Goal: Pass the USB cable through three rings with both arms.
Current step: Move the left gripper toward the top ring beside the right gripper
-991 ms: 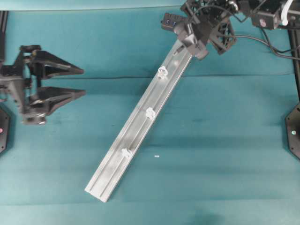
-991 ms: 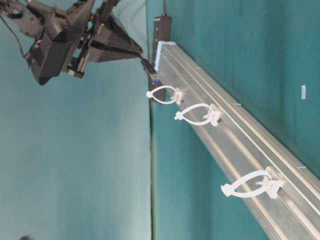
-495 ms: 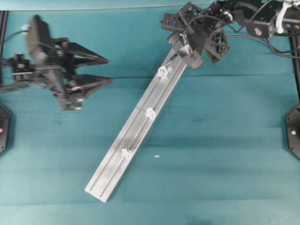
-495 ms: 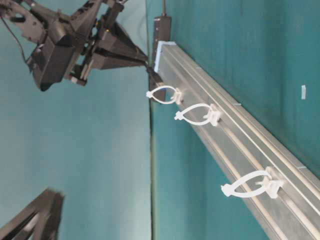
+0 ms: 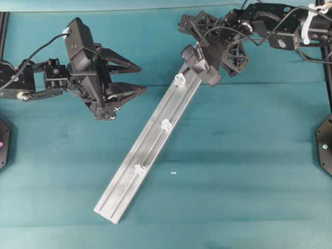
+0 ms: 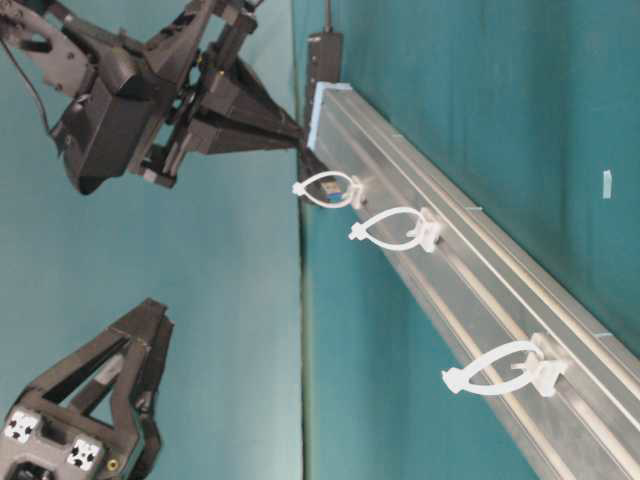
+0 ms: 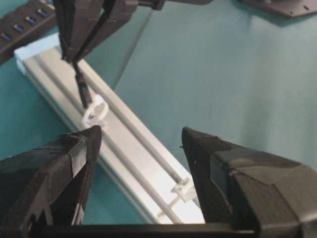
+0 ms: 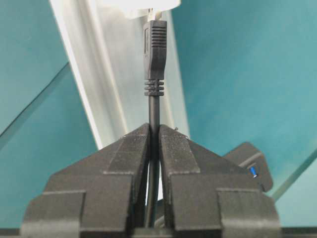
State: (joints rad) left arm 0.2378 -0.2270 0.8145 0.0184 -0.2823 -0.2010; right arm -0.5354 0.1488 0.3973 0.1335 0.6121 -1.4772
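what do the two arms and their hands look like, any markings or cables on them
Both arms are black, jointed and boxy, with loose black wiring looped along them. Each ends in a hand of two long wedge-shaped fingers tapering to points: the left hand and the right hand. The left one shows small white squares with cross marks near its base. The right arm has a white tie around it.

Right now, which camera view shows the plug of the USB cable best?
The right wrist view: the plug fills the frame centre, sharp, above the right gripper fingers pinching the cord. The left wrist view shows it small at the first ring. The table-level view shows only its tip; overhead, the gripper hides it.
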